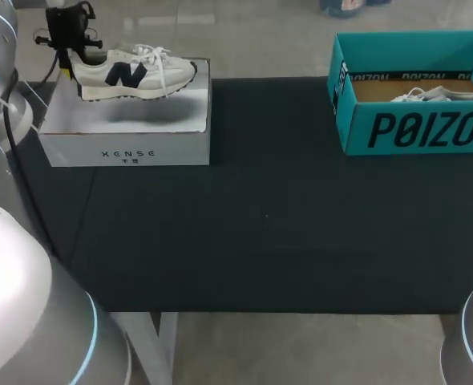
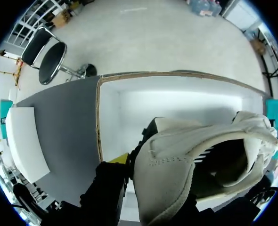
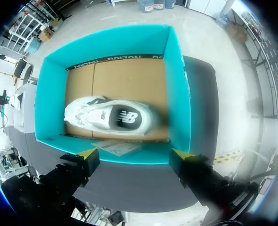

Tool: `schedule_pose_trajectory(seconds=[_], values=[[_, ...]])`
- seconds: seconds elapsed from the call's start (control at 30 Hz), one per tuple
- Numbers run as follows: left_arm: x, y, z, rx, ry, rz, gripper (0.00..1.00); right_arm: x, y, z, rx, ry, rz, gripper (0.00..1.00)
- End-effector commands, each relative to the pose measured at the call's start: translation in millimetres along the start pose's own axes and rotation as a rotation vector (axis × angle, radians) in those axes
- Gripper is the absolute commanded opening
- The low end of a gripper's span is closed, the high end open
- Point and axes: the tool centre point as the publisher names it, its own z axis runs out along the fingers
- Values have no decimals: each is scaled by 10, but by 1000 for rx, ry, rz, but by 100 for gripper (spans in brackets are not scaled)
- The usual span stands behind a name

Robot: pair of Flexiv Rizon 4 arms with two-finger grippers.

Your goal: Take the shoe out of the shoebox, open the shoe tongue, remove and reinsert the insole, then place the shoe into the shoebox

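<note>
Nearest the lens: heel of the white low-top leather sneaker with a dark navy side letter (image 2: pixel 176 174); it hangs in the air just above the white cardboard shoebox (image 1: pixel 172 120), not resting in it
Hold: left gripper (image 1: pixel 70 60) clamped on the heel; one yellow tip (image 2: pixel 120 157) shows beside the heel, the other is hidden behind the sneaker
Long axis: runs along the white cardboard shoebox's long side; heel at the left gripper, toe and laces pointing towards the table's middle and the right arm's side
Other arm: right gripper (image 3: pixel 134 157) spread wide, holding nothing; it hangs over the near wall of the teal cardboard shoebox (image 3: pixel 176 84), in which a second white sneaker (image 3: pixel 110 117) sits upright on its sole
Nearer arm: the left, at the heel; the right is well apart, across the black cloth-covered table (image 1: pixel 260 224)
Next step, as I judge it: lifting out looks done; the tongue comes next, likely needing the right gripper at the laces while the left steadies the heel
</note>
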Motion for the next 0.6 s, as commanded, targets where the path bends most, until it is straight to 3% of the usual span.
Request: schedule_pose_trajectory(seconds=[0.03, 0.13, 0.6], values=[[83, 219, -627, 19, -1, -11, 0, -1, 5, 2, 0, 1, 0, 100], [117, 305, -738, 47, 10, -11, 0, -1, 5, 2, 0, 1, 0, 100], [117, 305, -738, 47, 10, -11, 0, -1, 5, 2, 0, 1, 0, 100]])
